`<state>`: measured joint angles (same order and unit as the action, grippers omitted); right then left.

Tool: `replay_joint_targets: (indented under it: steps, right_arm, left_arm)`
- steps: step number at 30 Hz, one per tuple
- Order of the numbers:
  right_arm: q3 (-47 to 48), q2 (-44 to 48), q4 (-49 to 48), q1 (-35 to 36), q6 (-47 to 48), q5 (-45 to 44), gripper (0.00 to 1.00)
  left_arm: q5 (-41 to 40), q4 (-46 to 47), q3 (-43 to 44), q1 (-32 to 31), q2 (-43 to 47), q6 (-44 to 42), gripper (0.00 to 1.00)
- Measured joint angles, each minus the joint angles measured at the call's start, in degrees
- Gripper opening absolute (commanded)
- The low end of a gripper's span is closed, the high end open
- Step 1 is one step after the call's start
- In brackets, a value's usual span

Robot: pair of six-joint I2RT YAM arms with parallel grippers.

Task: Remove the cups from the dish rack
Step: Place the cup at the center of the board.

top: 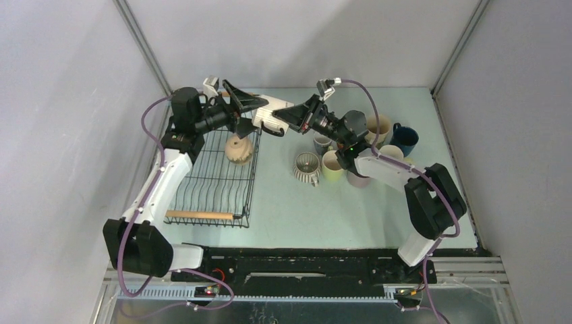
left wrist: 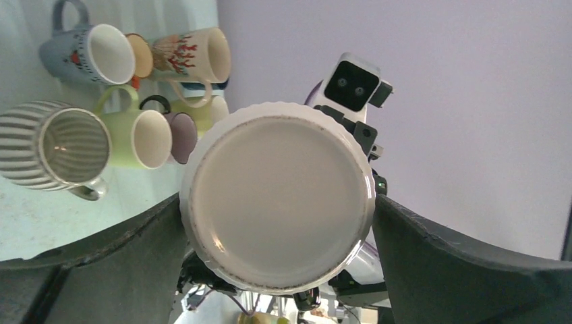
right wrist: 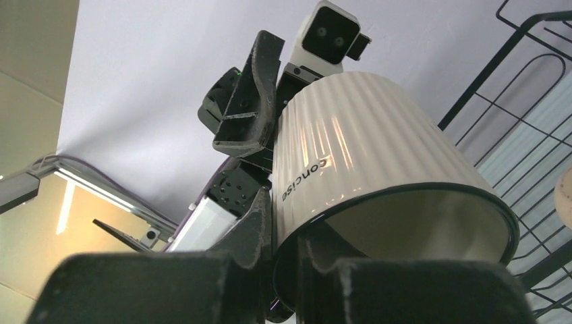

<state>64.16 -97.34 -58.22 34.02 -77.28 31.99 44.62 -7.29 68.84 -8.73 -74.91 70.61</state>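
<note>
A ribbed cream cup (top: 273, 115) hangs in the air between both grippers, right of the dish rack's (top: 216, 182) far end. My left gripper (top: 253, 111) is open around its base, which fills the left wrist view (left wrist: 276, 196), with a finger on each side. My right gripper (top: 289, 119) pinches the cup's rim, one finger outside and one inside (right wrist: 287, 223). A tan cup (top: 239, 150) stands upside down in the rack. Several cups sit on the table to the right: a ribbed one standing upright, a yellow-green one (top: 332, 164) and a dark blue one (top: 405, 138).
The rack has a wooden rod handle (top: 200, 215) at its near end and its wires show in the right wrist view (right wrist: 526, 81). The cup cluster also shows in the left wrist view, with a grey-blue cup (left wrist: 84, 50). Grey walls close the table on three sides.
</note>
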Motion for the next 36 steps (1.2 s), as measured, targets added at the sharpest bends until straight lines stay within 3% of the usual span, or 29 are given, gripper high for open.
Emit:
replay_joint_targets:
  steps: [11, 19, 29, 36]
  right_arm:
    - [-3.52, 6.54, 1.07, -1.81, 0.96, 0.07, 0.0]
    - [-6.67, 13.57, 8.28, -3.34, 4.87, 0.22, 0.0]
    - [-8.41, 25.66, 26.82, -4.98, 13.2, -0.37, 0.0]
    - [-8.35, 34.16, 45.68, -5.07, 21.94, -2.64, 0.0]
  left_arm:
    - [2.71, 6.45, -0.66, -0.26, 1.33, 3.04, 1.0]
    - [3.67, 6.64, -1.77, -0.26, 2.12, 0.61, 1.0]
    - [3.69, 2.19, -1.77, -0.26, 4.02, -6.47, 1.0]
    - [-0.22, -9.14, -1.73, -2.05, 5.6, -18.51, 1.0]
